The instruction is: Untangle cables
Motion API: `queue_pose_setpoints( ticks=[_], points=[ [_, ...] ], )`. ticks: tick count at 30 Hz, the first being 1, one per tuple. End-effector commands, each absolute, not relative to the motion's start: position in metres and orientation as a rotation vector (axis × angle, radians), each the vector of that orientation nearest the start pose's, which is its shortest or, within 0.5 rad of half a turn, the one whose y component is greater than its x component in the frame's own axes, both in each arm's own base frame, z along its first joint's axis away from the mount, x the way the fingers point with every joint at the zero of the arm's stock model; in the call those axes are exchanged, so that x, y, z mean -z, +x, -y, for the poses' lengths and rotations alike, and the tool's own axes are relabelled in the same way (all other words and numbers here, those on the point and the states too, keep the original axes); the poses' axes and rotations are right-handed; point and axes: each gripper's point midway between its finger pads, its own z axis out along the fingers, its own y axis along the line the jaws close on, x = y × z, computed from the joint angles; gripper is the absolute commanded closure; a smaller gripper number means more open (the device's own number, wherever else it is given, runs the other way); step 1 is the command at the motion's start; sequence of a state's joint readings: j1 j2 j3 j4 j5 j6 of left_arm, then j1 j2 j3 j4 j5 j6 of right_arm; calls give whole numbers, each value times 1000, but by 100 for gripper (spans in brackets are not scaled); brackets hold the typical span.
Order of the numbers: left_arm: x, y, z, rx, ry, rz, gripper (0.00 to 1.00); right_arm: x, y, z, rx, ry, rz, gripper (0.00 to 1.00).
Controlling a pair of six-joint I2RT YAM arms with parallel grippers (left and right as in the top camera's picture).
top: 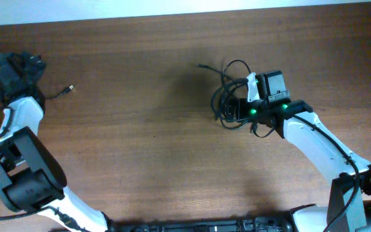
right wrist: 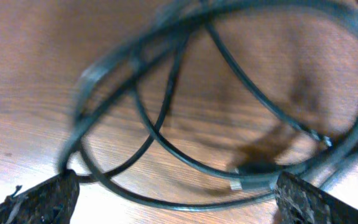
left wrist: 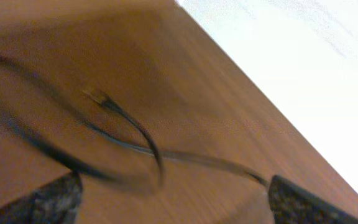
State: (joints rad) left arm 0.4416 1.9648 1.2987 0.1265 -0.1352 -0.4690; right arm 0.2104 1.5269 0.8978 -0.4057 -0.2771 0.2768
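Overhead view: cable untangling, with one cord lying apart at the left and the rest still bunched right of centre.
Item 1, a loose coil of thin black flexible cables (top: 227, 96), rests on the brown wood-grain counter (top: 140, 142). The right fingers (right wrist: 42, 199) are spread wide just above its crossed loops and hold nothing. Item 2, a single thin black cord with a small plug end (top: 63, 91), lies near the far-left edge beside the left arm. The left fingers (left wrist: 48, 202) are also spread apart, and the cord runs across the counter between them, blurred and not pinched. Step in hand, as judged: taking the next strand from the coil. The next move calls for closing on one outer loop or the free end (top: 200, 65), not a crossing, then drawing it clear of the bunch.
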Motion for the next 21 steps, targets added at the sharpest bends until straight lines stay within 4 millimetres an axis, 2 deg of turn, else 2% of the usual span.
queue_pose_setpoints(
  ticks=[1,2,3,4,5,6,7,8,10,11,12,13,14,16,17,18,19,20,21],
  points=[
    [-161,525,-191,123,-909,-2023,1,-97,355,-140,-673,37,-2590,1],
    [-190,525,-188,100,-925,-2060,1,-105,357,-141,-679,33,-2577,1],
    [-219,527,-176,171,-899,-2086,1,-116,356,-140,-682,28,-2557,1],
    [-242,525,-152,319,-846,-2130,1,-130,353,-142,-704,13,-2524,1],
    [-254,523,-127,477,-781,-2159,1,-152,348,-148,-762,-22,-2470,1],
    [-259,518,-91,687,-697,-2201,1,-170,343,-148,-771,-38,-2420,1],
    [-257,507,-55,840,-574,-2271,1,-187,341,-145,-764,-47,-2371,1],
    [-250,496,-23,892,-466,-2352,1,-201,340,-139,-725,-38,-2327,1],
    [-234,479,39,888,-260,-2492,1,-214,337,-110,-546,69,-2290,1],
    [-231,468,85,901,-79,-2539,1,-210,331,-81,-424,313,-2303,1],
    [-230,460,120,906,94,-2544,1,-207,321,-56,-332,509,-2290,1],
    [-228,450,159,876,318,-2531,1,-204,308,-31,-256,684,-2274,2],
    [-221,439,190,789,471,-2536,1,-203,298,-13,-209,786,-2257,1],
    [-212,414,247,671,731,-2511,1,-204,285,21,-146,913,-2224,1],
    [-205,401,274,583,852,-2485,4,-199,279,32,-116,949,-2238,1],
    [-201,397,285,506,888,-2475,10,-192,270,39,-70,947,-2284,1],
    [-188,395,302,328,937,-2455,14,-184,257,45,-31,979,-2330,1],
    [-172,392,321,264,986,-2439,15,-181,250,55,-6,1030,-2332,1],
    [-154,389,341,273,1031,-2431,15,-181,249,63,5,1067,-2314,1]
  ],
)
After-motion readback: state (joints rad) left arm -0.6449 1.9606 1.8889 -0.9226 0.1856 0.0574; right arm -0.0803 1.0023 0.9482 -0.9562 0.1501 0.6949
